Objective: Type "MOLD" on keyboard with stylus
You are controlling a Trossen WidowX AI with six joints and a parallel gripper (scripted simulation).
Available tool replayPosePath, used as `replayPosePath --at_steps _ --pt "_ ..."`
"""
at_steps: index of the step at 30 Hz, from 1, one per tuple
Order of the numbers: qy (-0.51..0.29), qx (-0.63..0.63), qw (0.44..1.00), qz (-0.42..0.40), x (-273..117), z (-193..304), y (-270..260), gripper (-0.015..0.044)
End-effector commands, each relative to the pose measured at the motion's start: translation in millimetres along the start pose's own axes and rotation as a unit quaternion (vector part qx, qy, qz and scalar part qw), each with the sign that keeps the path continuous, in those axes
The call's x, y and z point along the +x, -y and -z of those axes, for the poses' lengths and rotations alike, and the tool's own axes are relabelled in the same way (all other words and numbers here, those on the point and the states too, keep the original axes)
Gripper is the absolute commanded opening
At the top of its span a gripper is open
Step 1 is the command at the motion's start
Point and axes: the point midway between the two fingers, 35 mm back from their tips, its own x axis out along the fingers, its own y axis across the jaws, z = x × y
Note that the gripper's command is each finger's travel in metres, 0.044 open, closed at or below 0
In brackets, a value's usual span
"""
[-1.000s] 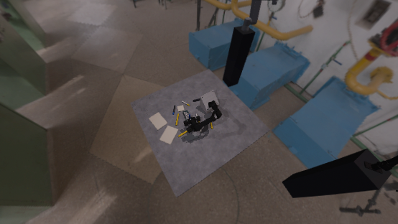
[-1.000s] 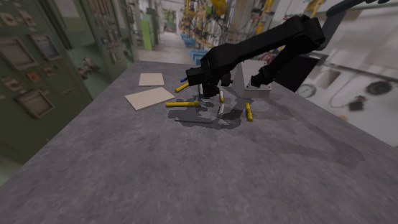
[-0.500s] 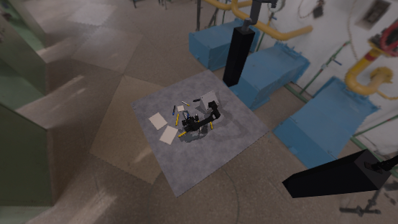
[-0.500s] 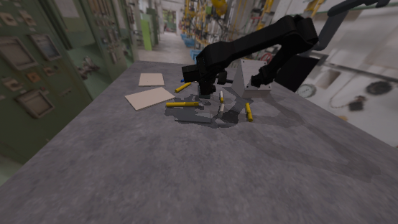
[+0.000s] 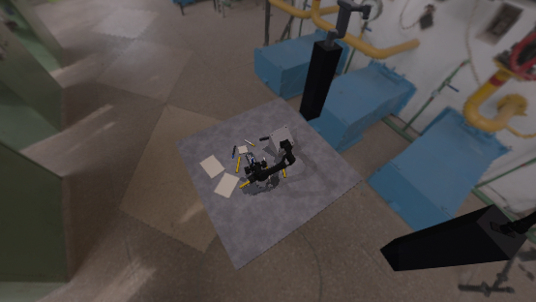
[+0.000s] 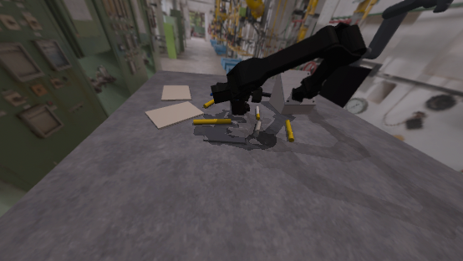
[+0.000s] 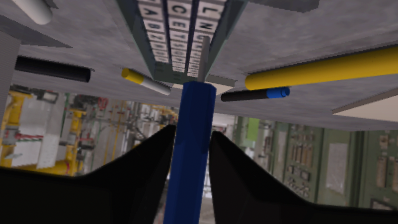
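My gripper point(image 5: 251, 166) point(image 6: 240, 110) point(image 7: 193, 135) is shut on the stylus point(image 7: 194, 112), whose blue barrel runs up between the fingers in the wrist view. Its thin grey tip points away over the right-hand column of keys, just past the N key. I cannot tell whether the tip touches a key. The keyboard point(image 7: 179, 36) point(image 5: 250, 158) is a dark tray with three columns of white lettered keys. A, B, C, E, L and N are readable; the farther letters are too small or blurred. In the exterior view the arm mostly hides the keyboard.
A grey box point(image 5: 282, 136) point(image 6: 292, 108) stands beside the arm. Yellow sticks point(image 5: 238, 165) point(image 6: 211, 121) point(image 7: 325, 68), a black and blue marker point(image 5: 234, 151) point(image 7: 250, 94), a yellow and white marker point(image 7: 145, 81) and a black rod point(image 7: 52, 69) lie around the keyboard. Beige tiles point(image 5: 212, 166) point(image 6: 175, 115) lie nearby.
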Motion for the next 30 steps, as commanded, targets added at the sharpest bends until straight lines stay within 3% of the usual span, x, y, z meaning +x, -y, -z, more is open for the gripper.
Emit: replayPosePath --at_steps 1,30 --pt "0.002 0.002 1.0 0.0 1.0 -2.0 0.0 0.0081" --pt "0.002 0.002 1.0 0.0 6.2 -11.1 0.0 0.0081"
